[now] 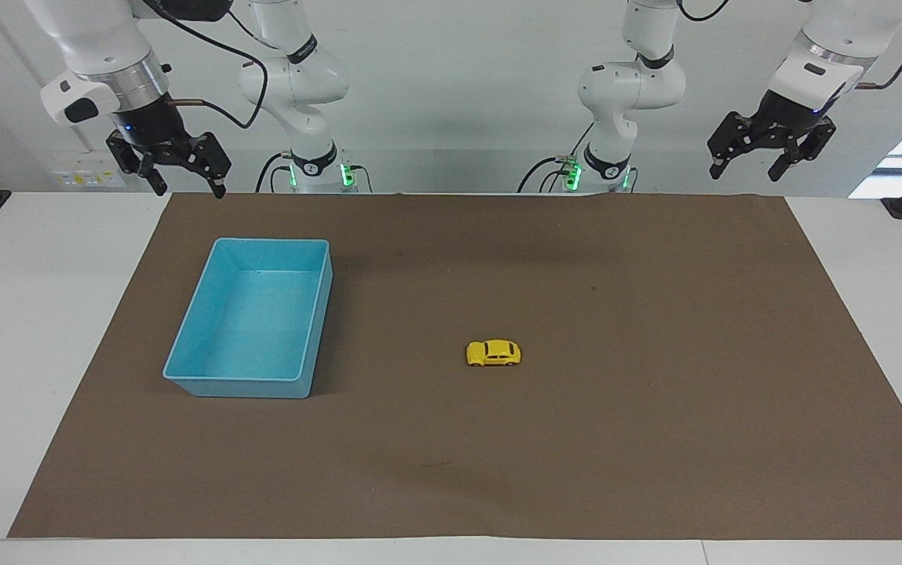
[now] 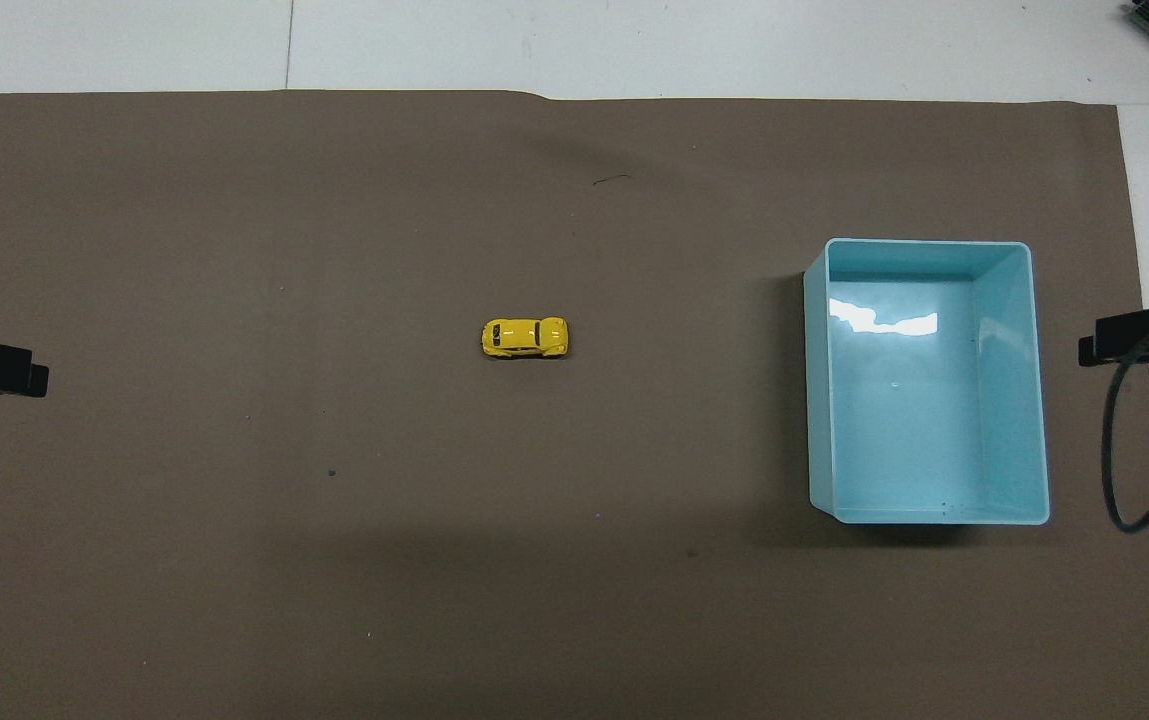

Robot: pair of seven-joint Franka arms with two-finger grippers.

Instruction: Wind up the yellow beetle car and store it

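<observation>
A wide brown paper mat is spread over a white table as the work surface. Starting at the bottom of the facing view, only bare mat is seen.

Just right of the frame's centre, a tiny bright-yellow toy beetle car with dark windows and black wheels is set on its wheels, side-on, touched by nothing; it appears left in the open so that it can be approached from above.

At the frame's left, an empty light-blue rectangular plastic bin is placed well apart from the car, probably as its storage spot.

At the upper left, the right gripper, black and two-fingered, is held released above the mat's corner. At the upper right, the left gripper is likewise held released and empty, raised above the table's edge. Both arms seem to be parked; the task is judged not yet begun.
</observation>
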